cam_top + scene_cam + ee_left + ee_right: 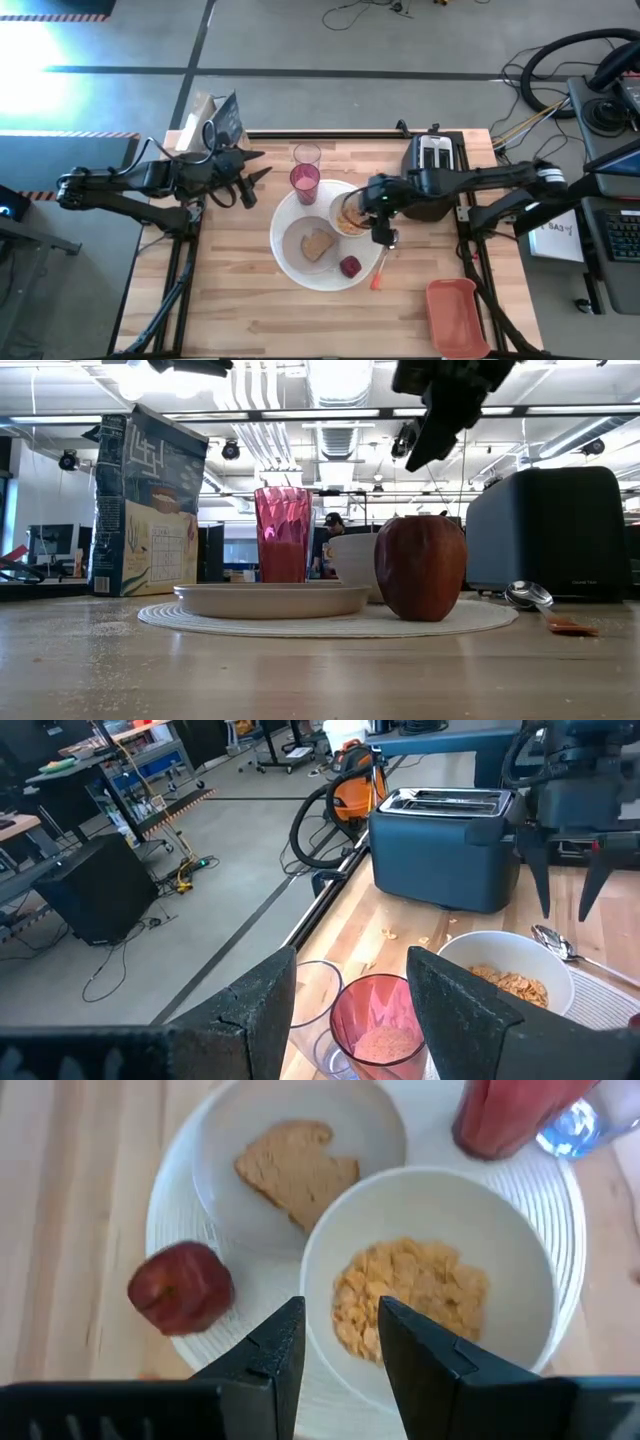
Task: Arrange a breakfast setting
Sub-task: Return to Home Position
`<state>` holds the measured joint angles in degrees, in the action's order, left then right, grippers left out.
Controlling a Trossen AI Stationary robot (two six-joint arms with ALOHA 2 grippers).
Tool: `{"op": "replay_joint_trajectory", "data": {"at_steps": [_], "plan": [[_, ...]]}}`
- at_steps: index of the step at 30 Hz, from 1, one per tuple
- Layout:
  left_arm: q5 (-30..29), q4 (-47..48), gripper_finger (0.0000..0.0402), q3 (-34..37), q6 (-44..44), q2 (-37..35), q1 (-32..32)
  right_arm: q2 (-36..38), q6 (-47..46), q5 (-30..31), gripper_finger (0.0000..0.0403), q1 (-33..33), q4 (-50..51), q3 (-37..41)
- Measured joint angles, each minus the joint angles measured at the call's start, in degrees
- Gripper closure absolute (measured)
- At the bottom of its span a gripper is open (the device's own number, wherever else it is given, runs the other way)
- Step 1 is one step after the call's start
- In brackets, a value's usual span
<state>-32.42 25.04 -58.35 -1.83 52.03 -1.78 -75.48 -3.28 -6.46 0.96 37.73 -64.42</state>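
Observation:
A large white placemat (290, 265) carries a plate (225, 1140) with a toast slice (295, 1165), a white bowl (440, 1210) of cereal and a dark-red fruit (180, 1288). A pink tumbler (305, 183) and a clear glass (306, 155) stand at the placemat's far edge. The orange-handled spoon (379, 272) lies at its right. My right gripper (340, 1350) hovers open above the bowl, slanting down, with nothing between its fingers. My left gripper (262, 165) stands open and raised left of the tumbler (375, 1025), holding nothing.
A black toaster (435, 160) stands at the far right, under the right arm. An orange-red tray (455, 315) sits at the near right corner. A cereal box (150, 500) stands at the far left. Crumbs lie near the toaster.

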Motion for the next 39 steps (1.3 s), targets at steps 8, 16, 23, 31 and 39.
{"op": "replay_joint_trajectory", "data": {"at_steps": [8, 16, 23, 31, 39], "plan": [[0.0, 0.0, 0.0225, 0.0, 0.0, -0.4, 0.0, 11.6, -0.2, 0.0, 0.0284, 0.2, -12.0, 14.6], [-0.1, -0.1, 0.0225, 0.0, 0.9, -0.4, 0.0, 23.2, -2.8, 0.3, 0.0293, 0.2, -23.8, 27.5], [-0.1, -0.1, 0.0225, 0.0, 0.9, -0.4, 0.0, 29.3, -7.1, 2.0, 0.0292, 0.2, -36.0, 38.1], [-0.2, -0.1, 0.0225, 0.0, 0.9, -0.4, 0.0, 31.7, -7.1, 2.1, 0.0296, 0.2, -48.6, 46.1], [-0.2, -0.1, 0.0225, 0.0, -0.1, -0.4, 0.0, 32.0, -5.9, 3.8, 0.0296, 0.2, -67.3, 56.5]]}}
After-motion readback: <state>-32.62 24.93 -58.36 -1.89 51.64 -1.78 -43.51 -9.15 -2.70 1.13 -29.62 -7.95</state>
